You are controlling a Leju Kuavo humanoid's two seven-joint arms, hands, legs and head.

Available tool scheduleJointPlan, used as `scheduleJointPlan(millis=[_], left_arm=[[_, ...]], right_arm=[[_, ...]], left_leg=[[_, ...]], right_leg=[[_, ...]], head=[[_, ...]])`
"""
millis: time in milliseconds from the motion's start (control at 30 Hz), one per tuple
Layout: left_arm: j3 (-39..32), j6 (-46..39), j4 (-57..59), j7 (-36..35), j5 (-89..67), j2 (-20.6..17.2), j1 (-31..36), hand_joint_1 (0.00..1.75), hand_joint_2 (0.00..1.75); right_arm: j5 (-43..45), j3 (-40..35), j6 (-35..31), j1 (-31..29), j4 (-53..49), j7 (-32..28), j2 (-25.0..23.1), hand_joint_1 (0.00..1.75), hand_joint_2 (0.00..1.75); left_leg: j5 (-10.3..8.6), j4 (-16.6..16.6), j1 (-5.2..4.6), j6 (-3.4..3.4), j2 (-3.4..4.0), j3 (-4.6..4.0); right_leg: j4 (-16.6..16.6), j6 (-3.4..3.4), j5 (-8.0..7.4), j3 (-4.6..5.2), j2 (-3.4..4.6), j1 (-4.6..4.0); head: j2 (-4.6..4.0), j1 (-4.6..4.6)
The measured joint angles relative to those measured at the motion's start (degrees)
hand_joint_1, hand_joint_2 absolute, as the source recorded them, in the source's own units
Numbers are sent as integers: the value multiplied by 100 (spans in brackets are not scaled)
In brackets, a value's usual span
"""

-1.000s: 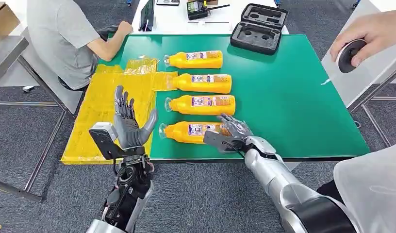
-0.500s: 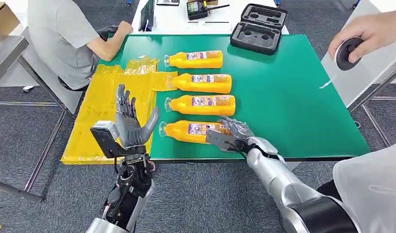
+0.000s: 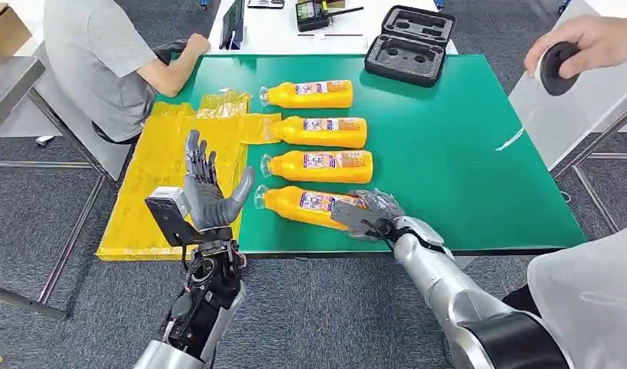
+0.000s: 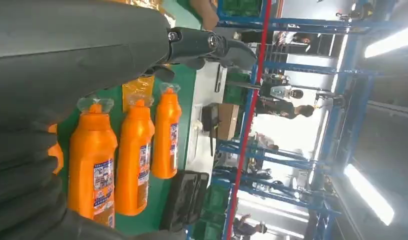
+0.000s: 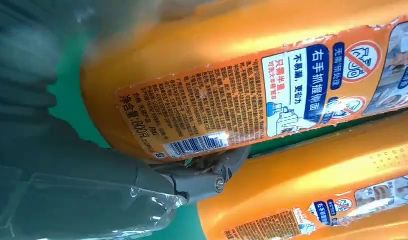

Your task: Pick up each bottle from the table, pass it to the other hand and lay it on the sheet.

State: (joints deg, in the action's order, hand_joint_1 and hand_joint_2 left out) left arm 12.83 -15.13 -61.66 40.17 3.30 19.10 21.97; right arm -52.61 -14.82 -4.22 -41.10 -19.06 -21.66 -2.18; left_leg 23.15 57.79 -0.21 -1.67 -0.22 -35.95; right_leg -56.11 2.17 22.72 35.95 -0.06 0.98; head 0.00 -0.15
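Note:
Several orange bottles lie in a row on the green table (image 3: 464, 154). My right hand (image 3: 368, 211) grips the base end of the nearest bottle (image 3: 303, 204), which lies slanted near the front edge. In the right wrist view my finger (image 5: 92, 185) curls round the far side of this bottle (image 5: 242, 85), beside the second bottle (image 5: 312, 190). The other bottles (image 3: 318, 165) (image 3: 322, 131) (image 3: 306, 94) lie farther back. My left hand (image 3: 207, 188) stands upright and open by the yellow sheet (image 3: 157, 177), its palm toward the bottles. The left wrist view shows three bottles (image 4: 134, 160) past my left hand (image 4: 67, 65).
A black moulded case (image 3: 410, 44) sits at the table's far edge. A person in grey (image 3: 95, 54) sits at the far left corner, by the sheet. Another person's hand (image 3: 595, 42) holds a black disc above the right side.
The nearest bottle has turned slantwise in my right hand, its base end swinging toward the front edge. My left hand barely moved. The person's hand with the disc moved up.

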Motion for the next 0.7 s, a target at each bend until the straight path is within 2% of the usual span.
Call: scheduleJointPlan(millis=[167, 300, 433, 567, 700], left_arm=[[0, -57, -2, 0, -7, 0, -36, 0, 175], [33, -153, -65, 0, -18, 0, -84, 0, 175], [55, -168, -160, 0, -18, 0, -151, 0, 175], [77, -164, -212, 0, -11, 0, -185, 0, 175], [79, -65, -302, 0, 68, 0, -242, 0, 175]], right_arm=[[287, 197, -72, 51, 0, -259, -2, 175, 175], [817, 552, -404, 135, -15, -974, -31, 175, 175], [1303, 964, -455, 262, -120, -1594, -107, 175, 175], [1443, 1187, -455, 368, -206, -1720, -151, 175, 175], [1983, 1285, -343, 630, -595, -1823, -208, 175, 175]], left_leg=[[0, 0, 0, 0, 0, 0], [0, 0, 0, 0, -1, -1], [0, 0, 0, 0, -1, -2], [0, 0, 0, 0, -2, -2], [0, 0, 0, 0, -1, -2]], right_leg=[[0, 0, 0, 0, 0, 0], [0, 0, 0, 0, -1, 0], [0, 0, 0, 0, -1, 0], [0, 0, 0, 0, -1, 0], [0, 0, 0, 0, -1, 0]], head=[[0, -2], [0, 0], [0, -2], [0, 0], [0, -2]])
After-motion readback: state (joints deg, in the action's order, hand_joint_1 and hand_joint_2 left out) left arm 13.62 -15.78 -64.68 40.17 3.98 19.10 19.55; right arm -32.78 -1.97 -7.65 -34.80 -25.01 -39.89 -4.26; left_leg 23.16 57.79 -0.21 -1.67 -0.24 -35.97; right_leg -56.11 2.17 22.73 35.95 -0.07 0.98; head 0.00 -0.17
